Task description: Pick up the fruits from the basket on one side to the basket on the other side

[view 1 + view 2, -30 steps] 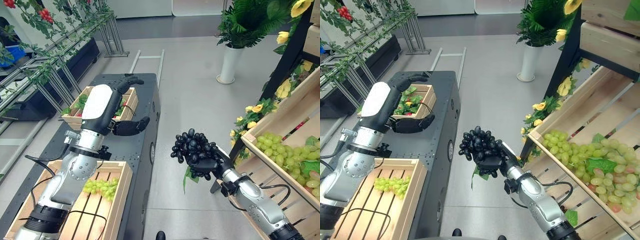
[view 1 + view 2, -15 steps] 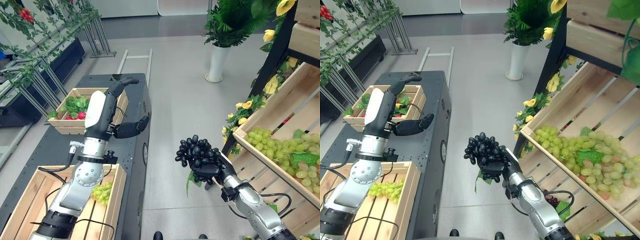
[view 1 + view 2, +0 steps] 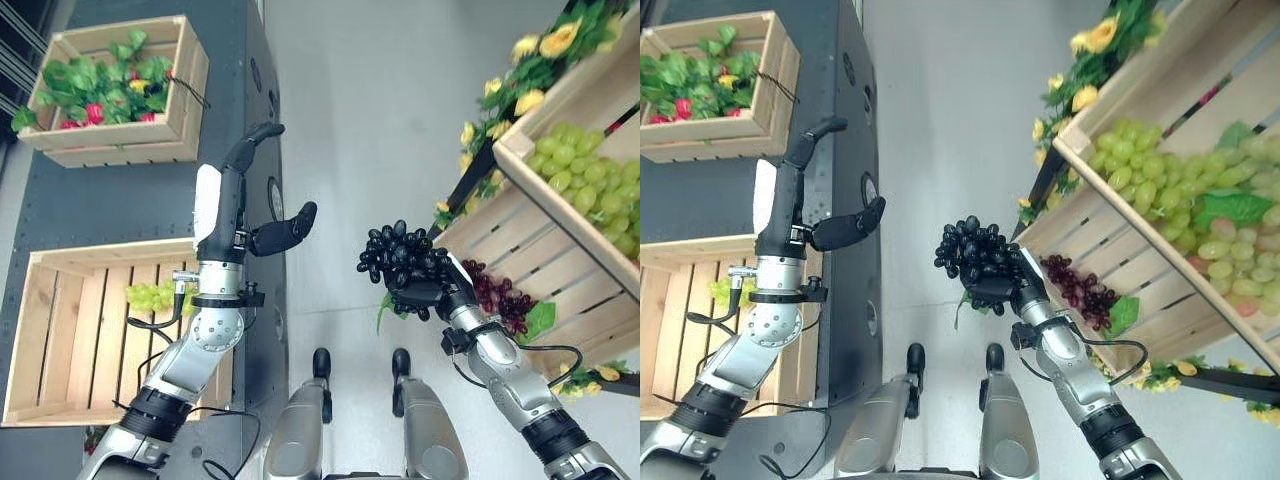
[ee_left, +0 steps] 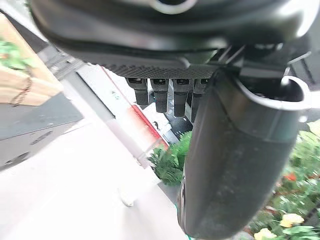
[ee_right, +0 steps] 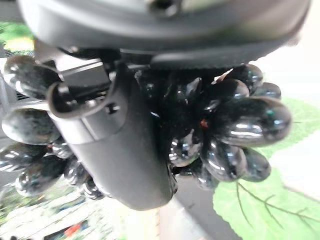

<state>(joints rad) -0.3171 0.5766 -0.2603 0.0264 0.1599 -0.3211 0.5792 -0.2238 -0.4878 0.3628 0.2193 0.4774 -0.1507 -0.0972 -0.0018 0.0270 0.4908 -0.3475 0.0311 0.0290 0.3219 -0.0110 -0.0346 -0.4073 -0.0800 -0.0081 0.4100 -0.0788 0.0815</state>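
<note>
Grey floor between dark counter [image 3: 110,200] and shelf crates: right hand [image 3: 420,293] still clutches black grapes [image 3: 400,255], carried lower; left hand [image 3: 262,190] empty, fingers straight. Drop into slatted crate [image 3: 70,330] pending.

Silver-grey jointed arms end in a dark left hand [image 3: 283,228] and right hand [image 3: 418,296].

Smooth pale grey floor [image 3: 370,110] between a dark worktop [image 3: 110,205] on the left and a slanted wooden shelf stand [image 3: 520,215] on the right trimmed with yellow flowers [image 3: 545,40] and green leaves.
</note>
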